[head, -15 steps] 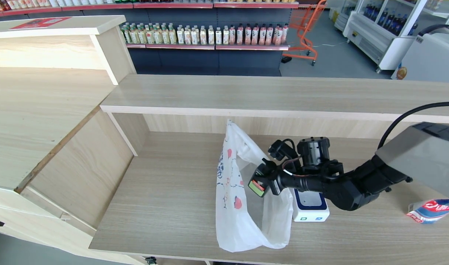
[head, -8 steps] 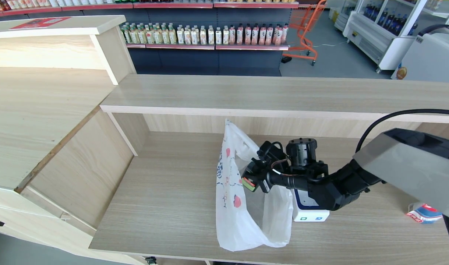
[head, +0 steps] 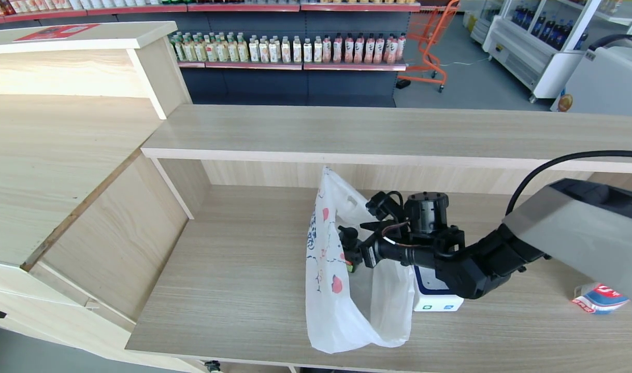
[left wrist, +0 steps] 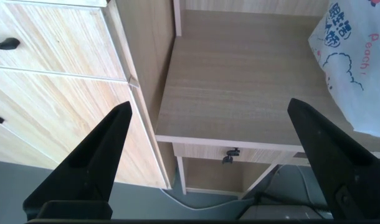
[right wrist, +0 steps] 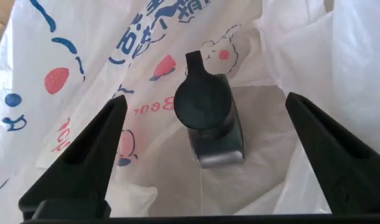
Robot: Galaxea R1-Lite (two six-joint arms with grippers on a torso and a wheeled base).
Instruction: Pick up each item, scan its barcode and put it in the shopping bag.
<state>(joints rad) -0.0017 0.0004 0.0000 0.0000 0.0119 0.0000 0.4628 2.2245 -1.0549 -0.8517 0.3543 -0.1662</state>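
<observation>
The white printed shopping bag (head: 326, 290) stands open on the lower counter (head: 243, 280). My right gripper (head: 348, 249) is at the bag's mouth, its fingers spread wide, open. In the right wrist view a dark item with a black cap (right wrist: 215, 140) lies inside the bag (right wrist: 84, 74), below my right gripper (right wrist: 205, 99) and free of both fingers. A white scanner with a blue top (head: 436, 298) sits just right of the bag, partly under my right arm. My left gripper (left wrist: 210, 106) hangs open and holds nothing, off the counter's front edge, with a corner of the bag (left wrist: 355, 56) beyond it.
A red, white and blue snack packet (head: 600, 299) lies at the counter's far right. A raised shelf (head: 388, 134) runs behind the bag. Wooden cabinets with drawers (left wrist: 53, 93) stand on the left. Bare counter lies left of the bag.
My right gripper carried the item left and down into the bag's mouth, then opened. The item has left the fingers and now lies in the bag.
</observation>
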